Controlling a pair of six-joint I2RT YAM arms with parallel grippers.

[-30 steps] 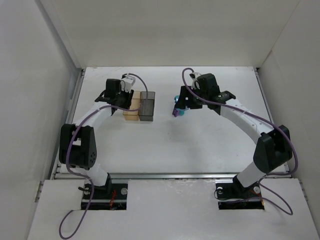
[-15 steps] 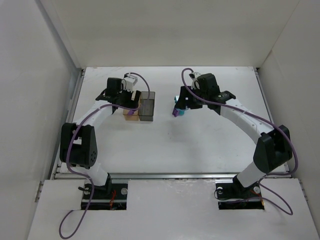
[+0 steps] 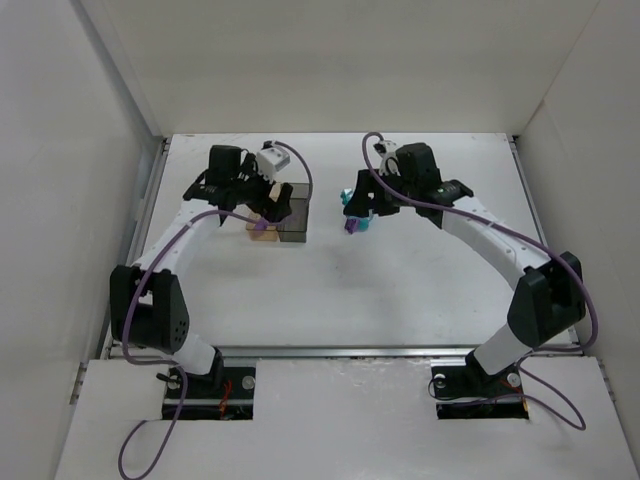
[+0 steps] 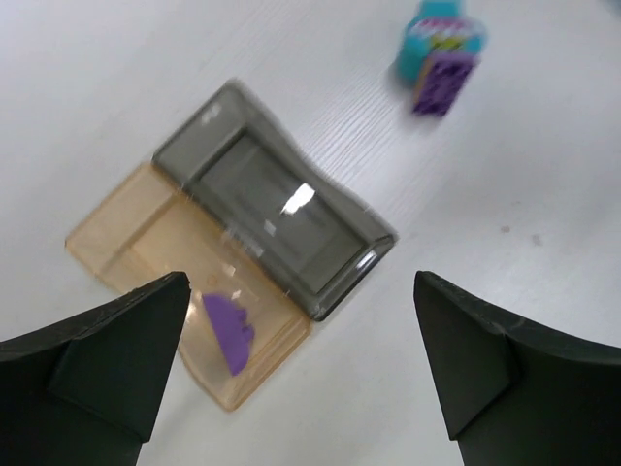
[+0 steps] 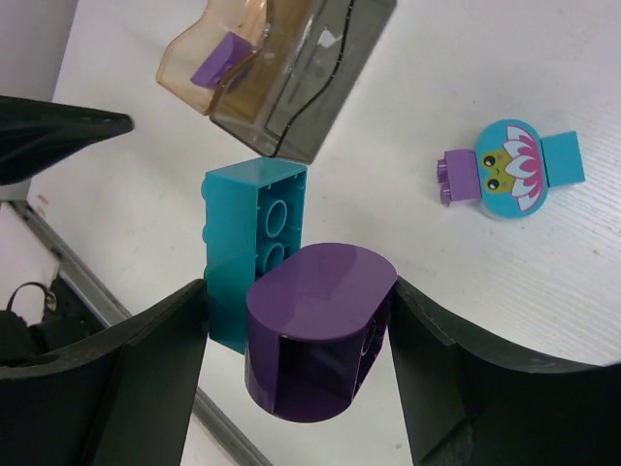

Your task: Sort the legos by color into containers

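Observation:
The two containers stand joined on the table, an amber container (image 4: 126,233) and a smoky grey container (image 4: 272,194). A purple lego (image 4: 228,330) lies inside the amber one; the grey one holds nothing that I can see. My left gripper (image 4: 301,280) hangs open over them (image 3: 268,205), its fingers wide apart and holding nothing. My right gripper (image 5: 299,291) is shut on a rounded purple lego (image 5: 320,291) stuck to a teal lego (image 5: 247,233), to the right of the containers (image 3: 362,208). A teal lego with a printed face (image 5: 505,170) lies on the table.
White walls enclose the white table (image 3: 400,290) on three sides. The printed-face lego also shows in the left wrist view (image 4: 441,49), beyond the grey container. A metal rail (image 3: 340,350) runs along the near edge.
My left gripper has gone from shut to wide open over the containers, and the purple lego now lies in the amber one. The left wrist has swung slightly. The right arm has moved and turned a little.

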